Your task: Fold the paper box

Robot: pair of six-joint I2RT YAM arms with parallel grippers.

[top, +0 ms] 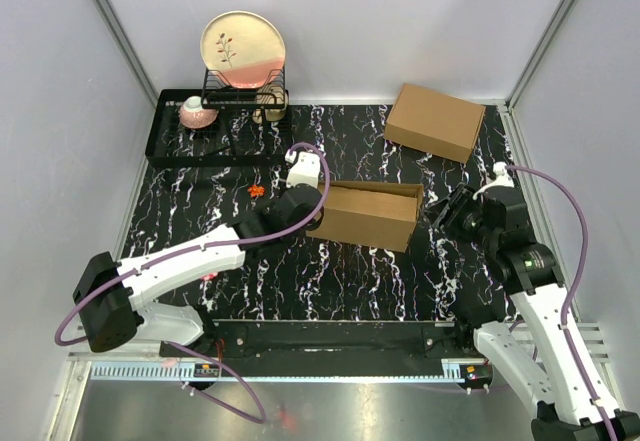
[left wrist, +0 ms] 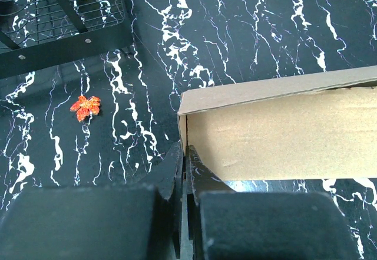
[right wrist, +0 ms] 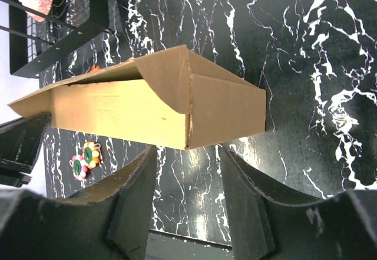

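The paper box (top: 368,216) lies mid-table as a shallow brown cardboard shape with its walls up and a lid flap partly over it. It also shows in the left wrist view (left wrist: 283,136) and the right wrist view (right wrist: 118,112). My left gripper (top: 312,219) is at the box's left end. In its wrist view its tips (left wrist: 184,149) are closed on either side of the box's left wall, with the cardboard edge seen between them. My right gripper (top: 445,211) is open just off the box's right end. The box's corner sits just ahead of its gap (right wrist: 188,157).
A second, fully made brown box (top: 435,121) sits at the back right. A black dish rack (top: 215,126) with a plate (top: 243,49) and a pink cup (top: 197,113) stands at the back left. An orange leaf (left wrist: 86,107) and a small flower ornament (right wrist: 85,160) lie on the marbled table.
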